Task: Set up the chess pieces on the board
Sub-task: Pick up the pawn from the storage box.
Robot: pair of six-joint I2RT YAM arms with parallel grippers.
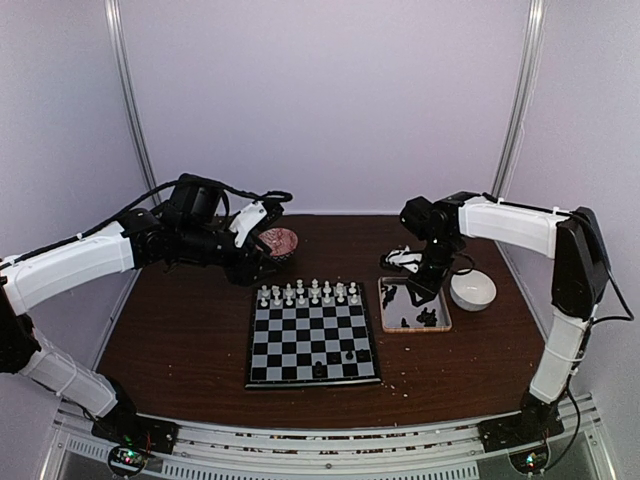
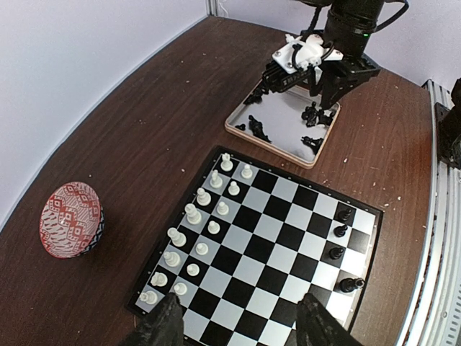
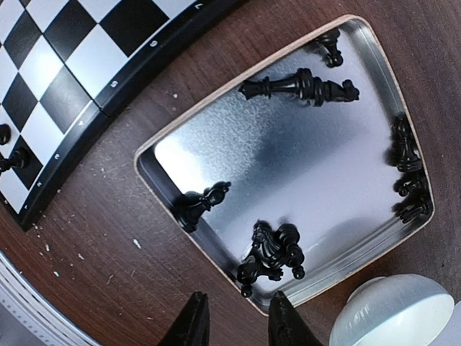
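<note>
1. Top external: board [image 1: 313, 345] mid-table [image 1: 180, 340], with white chess pieces [image 1: 308, 293] along its two far rows.
2. Left wrist: left pincer [image 2: 241, 326] apart and empty above the board; four black chess pieces [image 2: 340, 231] near the opposite edge.
3. Right wrist: right pincer [image 3: 238, 321] slightly apart, gripping nothing, over the rim of the metal tray [image 3: 302, 158]; more black ones lying inside.

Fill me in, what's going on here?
The white pieces stand in two rows along one edge of the chessboard, and only a few black pieces are on the opposite side. Most black ones lie in the metal tray beside it, where the right gripper hovers open over a cluster, holding nothing. The left gripper hangs open and empty above the board.
</note>
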